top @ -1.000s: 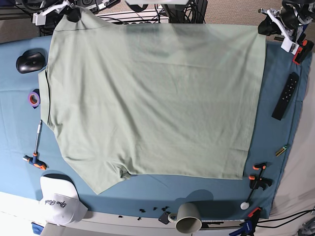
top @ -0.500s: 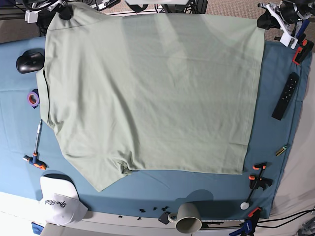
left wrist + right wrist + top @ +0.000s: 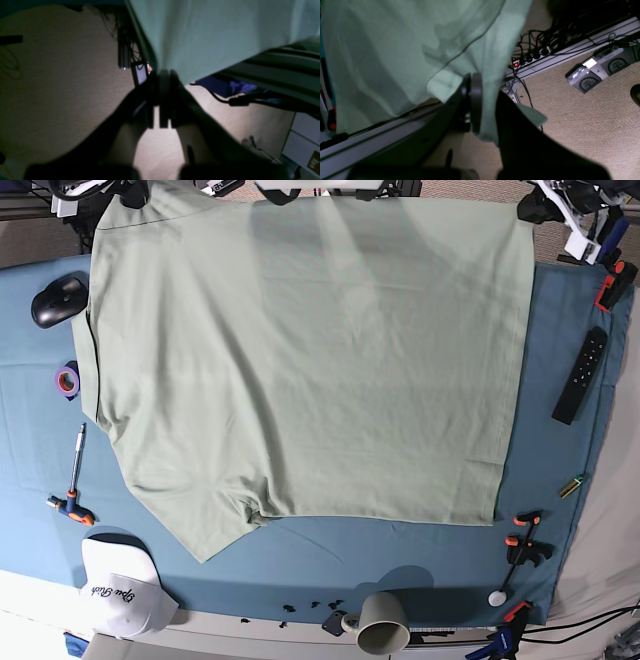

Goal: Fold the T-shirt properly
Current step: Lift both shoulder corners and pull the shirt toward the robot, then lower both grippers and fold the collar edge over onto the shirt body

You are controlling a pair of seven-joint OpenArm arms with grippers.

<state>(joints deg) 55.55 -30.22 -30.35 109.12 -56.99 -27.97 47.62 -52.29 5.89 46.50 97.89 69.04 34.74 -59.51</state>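
The T-shirt (image 3: 310,350) lies spread almost flat across the worktop (image 3: 30,430), its far edge running off the back rim where both my claws hold it, one sleeve trailing toward the near side on my right arm's side. My left claw (image 3: 161,80) is clamped on the shirt's corner, cloth rising straight out of the pinch; my right claw (image 3: 482,100) is clamped on the opposite far corner, a flap of hem poking out past the fingers (image 3: 476,100). I judge this to be the laying-out step: the cloth is being stretched square between my two claws, and no fold has been made. The next move, I think, calls for equal tension at both corners and setting the far edge down on the worktop, since part of it hangs beyond the rim under my claws. From above, my right claw is partly cut off at the frame's top edge, but my left claw's fingers show at the shirt's corner. Collar, placket and label are not visible, so I cannot tell which face is up. The left wrist view is dark and blurred.
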